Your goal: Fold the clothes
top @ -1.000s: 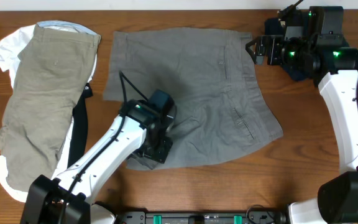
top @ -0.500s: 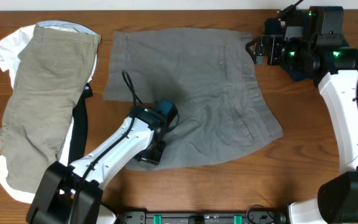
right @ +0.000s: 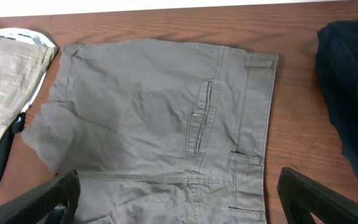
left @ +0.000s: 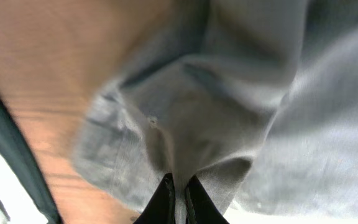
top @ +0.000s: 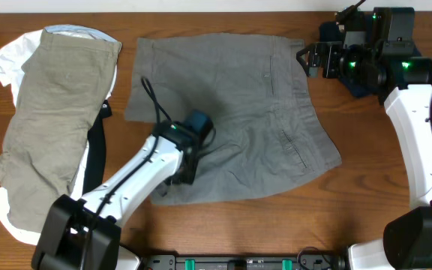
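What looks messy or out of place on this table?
Nothing looks spilled or torn. The grey shorts lie spread out, but one hem corner is bunched up, pinched in the left gripper. The khaki shorts sit rumpled on a white garment.

The worktop (top: 366, 187) is reddish-brown wood with a clear, streaky grain running side to side. Beyond its far edge lies a pale strip (right: 166, 3), too narrow to identify. The light is soft and even, with only faint shadows

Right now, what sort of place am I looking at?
Probably a robotics lab bench: a wooden table, the left arm and right arm mounted at its near edge, grey shorts spread beside khaki shorts.
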